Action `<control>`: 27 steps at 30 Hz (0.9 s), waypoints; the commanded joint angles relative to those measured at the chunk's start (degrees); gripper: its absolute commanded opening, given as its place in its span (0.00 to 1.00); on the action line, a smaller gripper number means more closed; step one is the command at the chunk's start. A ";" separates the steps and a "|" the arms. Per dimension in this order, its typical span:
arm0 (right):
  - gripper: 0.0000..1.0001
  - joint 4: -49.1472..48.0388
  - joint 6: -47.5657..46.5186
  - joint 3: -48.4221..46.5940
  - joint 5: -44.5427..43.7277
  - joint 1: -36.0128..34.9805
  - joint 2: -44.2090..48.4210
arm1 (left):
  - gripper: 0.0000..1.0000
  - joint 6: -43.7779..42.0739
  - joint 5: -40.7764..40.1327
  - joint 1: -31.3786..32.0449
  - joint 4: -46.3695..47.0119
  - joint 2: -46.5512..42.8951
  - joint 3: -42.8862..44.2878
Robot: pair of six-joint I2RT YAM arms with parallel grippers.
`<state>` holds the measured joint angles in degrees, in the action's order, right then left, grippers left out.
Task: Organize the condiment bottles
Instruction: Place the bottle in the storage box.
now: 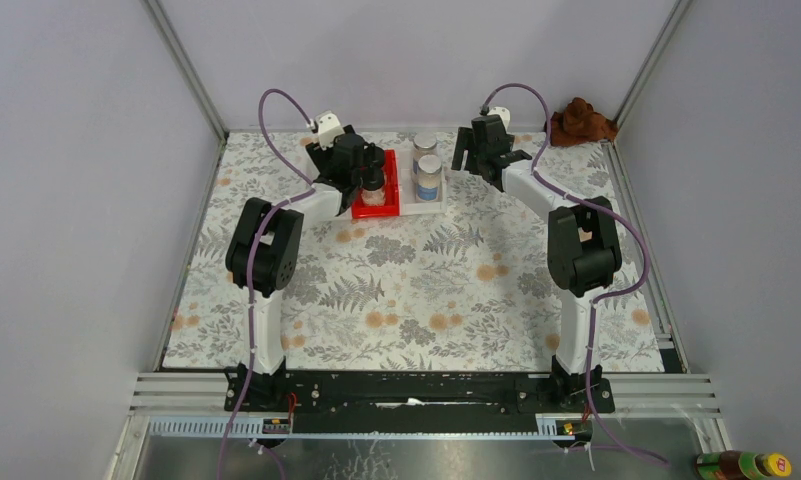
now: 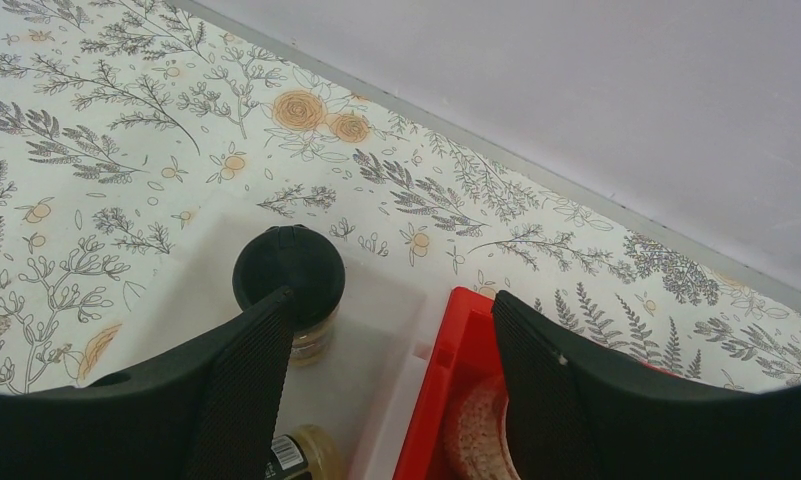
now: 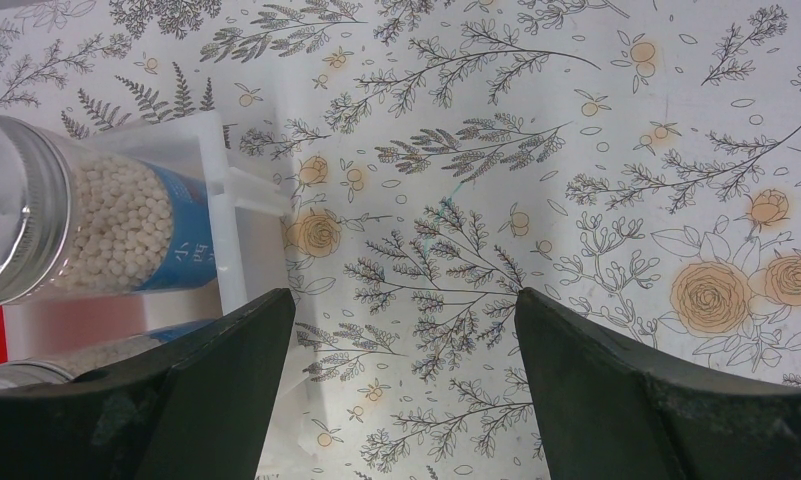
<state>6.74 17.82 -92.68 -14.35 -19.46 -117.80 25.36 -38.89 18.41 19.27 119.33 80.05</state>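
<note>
Left wrist view is showing my left pincer (image 2: pixel 391 300) spread wide, gripping nothing, over the left-hand white tray, so I'm planning a straight rise, sparing the black-capped jar (image 2: pixel 288 270) alongside.

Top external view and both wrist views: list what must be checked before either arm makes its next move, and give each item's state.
1. Left gripper open, nothing clamped: ok.
2. Right gripper open, only tablecloth between its fingers: ok.
3. Silver-lidded jars upright in the white tray: ok.
4. Black-capped jar clear of the left finger: cannot tell; the finger overlaps it in that view.
5. All six jars located: cannot tell; the left arm covers part of the red tray.
</note>
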 commanded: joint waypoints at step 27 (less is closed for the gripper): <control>0.92 6.48 -2.71 -0.18 1.47 -0.56 8.02 | 0.83 5.17 6.11 1.35 -22.01 -12.74 -6.49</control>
<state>11.92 16.38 -92.71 -13.85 -19.46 -114.21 30.44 -33.58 19.62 1.26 107.90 73.56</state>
